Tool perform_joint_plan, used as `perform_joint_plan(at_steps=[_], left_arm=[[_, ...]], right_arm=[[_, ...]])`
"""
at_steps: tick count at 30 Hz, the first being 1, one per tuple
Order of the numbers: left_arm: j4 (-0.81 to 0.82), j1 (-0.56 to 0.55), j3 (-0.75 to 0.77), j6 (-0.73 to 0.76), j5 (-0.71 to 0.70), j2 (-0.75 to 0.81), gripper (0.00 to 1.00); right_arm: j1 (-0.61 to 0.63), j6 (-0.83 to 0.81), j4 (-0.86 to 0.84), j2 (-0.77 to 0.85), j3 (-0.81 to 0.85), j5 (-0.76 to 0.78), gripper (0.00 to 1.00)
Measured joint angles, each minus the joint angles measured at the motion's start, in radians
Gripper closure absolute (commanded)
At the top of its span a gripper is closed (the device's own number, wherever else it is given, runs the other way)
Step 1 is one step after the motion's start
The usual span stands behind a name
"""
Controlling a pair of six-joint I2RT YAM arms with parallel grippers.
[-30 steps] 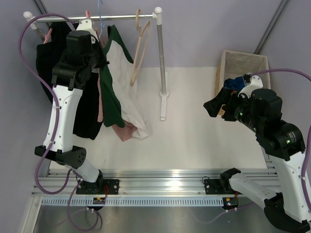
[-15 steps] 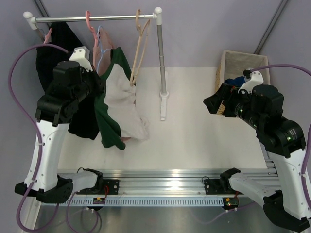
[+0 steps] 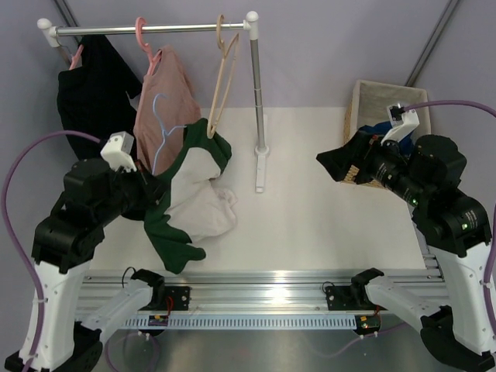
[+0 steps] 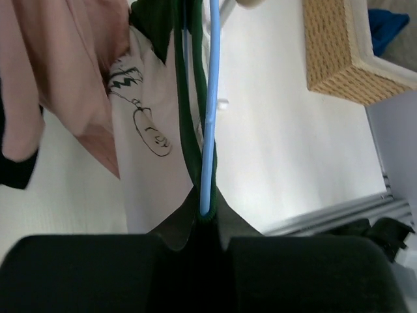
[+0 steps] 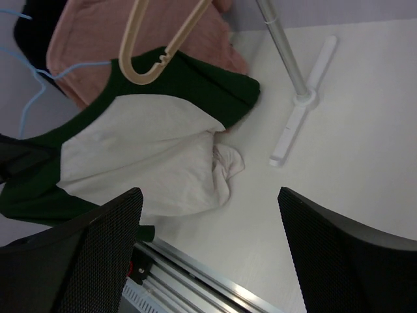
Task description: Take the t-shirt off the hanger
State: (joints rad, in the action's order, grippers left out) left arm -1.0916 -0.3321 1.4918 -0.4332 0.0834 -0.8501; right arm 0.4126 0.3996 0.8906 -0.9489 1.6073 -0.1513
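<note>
The t-shirt, cream with dark green sleeves and collar, hangs from my left gripper, its lower part bunched on the table. The light-blue wire hanger is still inside it, hook free in the air. My left gripper is shut on the hanger together with the green fabric of the t-shirt; the wire runs straight into the left gripper. My right gripper hovers open to the right, well apart. In its wrist view the right gripper looks down on the t-shirt and hanger.
The rack rail carries a black garment, a dusty-pink t-shirt on a pink hanger, and a bare wooden hanger. The rack's pole stands mid-table. A wicker basket with blue cloth sits at the right.
My left arm has drawn the blue hanger and t-shirt off the rail, down and toward the near side. The right gripper has shifted slightly left.
</note>
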Motion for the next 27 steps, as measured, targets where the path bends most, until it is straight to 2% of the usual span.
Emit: perform_joint_plan(at_steps=[7,14,18,27], left_arm=[[-0.069,0.0,-0.065,-0.05,0.173,0.165,1.0],[-0.081,0.0,-0.084,-0.093,0.374,0.249,1.0],[-0.093,0.0,-0.09,-0.113,0.462,0.255,1.0],[-0.189,0.0,-0.048,-0.122,0.534,0.275,1.0]], right_arm=[[0.0,0.008,-0.227,0.04,-0.043,-0.251,0.16],[0.0,0.093,-0.468,-0.058,-0.04,-0.512,0.16],[0.0,0.1,-0.505,-0.114,-0.04,-0.578,0.15],[0.0,0.092,-0.528,-0.147,-0.009,-0.694,0.14]])
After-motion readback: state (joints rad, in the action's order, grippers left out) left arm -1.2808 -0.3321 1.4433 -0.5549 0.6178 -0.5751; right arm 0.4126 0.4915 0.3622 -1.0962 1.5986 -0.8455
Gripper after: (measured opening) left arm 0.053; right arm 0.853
